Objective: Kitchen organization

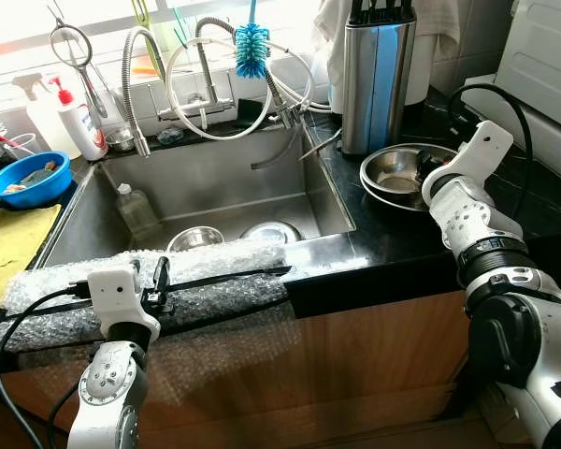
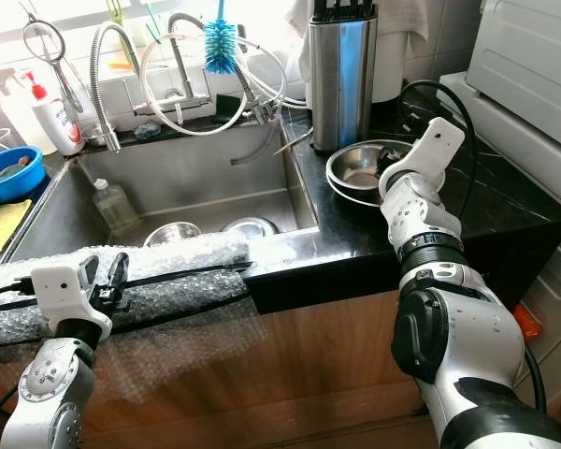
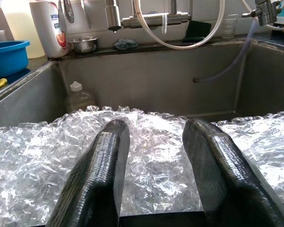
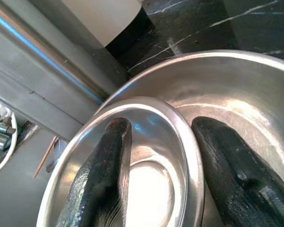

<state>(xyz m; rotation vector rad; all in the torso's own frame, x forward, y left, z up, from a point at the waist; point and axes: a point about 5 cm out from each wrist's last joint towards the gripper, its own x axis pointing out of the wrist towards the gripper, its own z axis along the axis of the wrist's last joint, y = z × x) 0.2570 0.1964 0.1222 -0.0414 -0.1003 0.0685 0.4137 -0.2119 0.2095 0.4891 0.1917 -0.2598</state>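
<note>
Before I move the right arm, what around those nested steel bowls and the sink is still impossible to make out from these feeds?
- Right gripper: one finger inside the smaller bowl, one outside its rim; contact is unclear, and the eye views have the wrist blocking it.
- Larger bowl: far side hidden by the forearm.
- Blue bowl: contents too small to identify.
- Sink floor: near part hidden by bubble wrap.

Silver-white jointed arms, black cables, textured black claw fingers (image 3: 97, 179).

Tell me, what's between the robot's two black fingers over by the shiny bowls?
The rim of the small steel bowl runs between the right gripper's open fingers, one inside it, one outside in the bigger bowl. The right wrist view shows it.
</note>
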